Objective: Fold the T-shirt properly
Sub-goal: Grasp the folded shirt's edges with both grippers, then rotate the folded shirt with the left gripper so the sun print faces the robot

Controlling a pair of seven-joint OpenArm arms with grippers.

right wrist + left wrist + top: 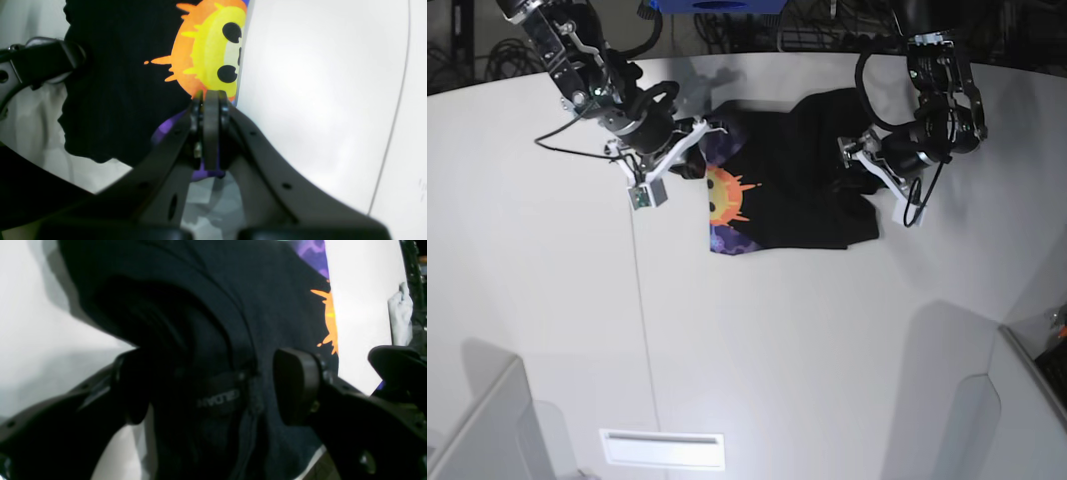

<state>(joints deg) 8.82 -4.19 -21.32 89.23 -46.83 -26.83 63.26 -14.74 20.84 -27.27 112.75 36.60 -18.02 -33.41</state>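
Observation:
The black T-shirt (797, 180) lies folded on the white table, with its orange-yellow sun face (724, 195) and purple patches along its left edge. My right gripper (210, 100) is shut and empty above that printed edge, just below the sun face (210, 46); purple cloth shows beneath its fingers. In the base view it (697, 143) is at the shirt's upper left corner. My left gripper (217, 390) is open, its jaws on either side of the collar and neck label (218, 396). In the base view it (859, 165) is at the shirt's right side.
The white table (777, 330) ends in a curved far edge, with cables and a blue object (717, 5) behind it. A thin seam (642, 300) runs down the table to a white strip (662, 450). Grey panels (967, 400) stand at the front corners.

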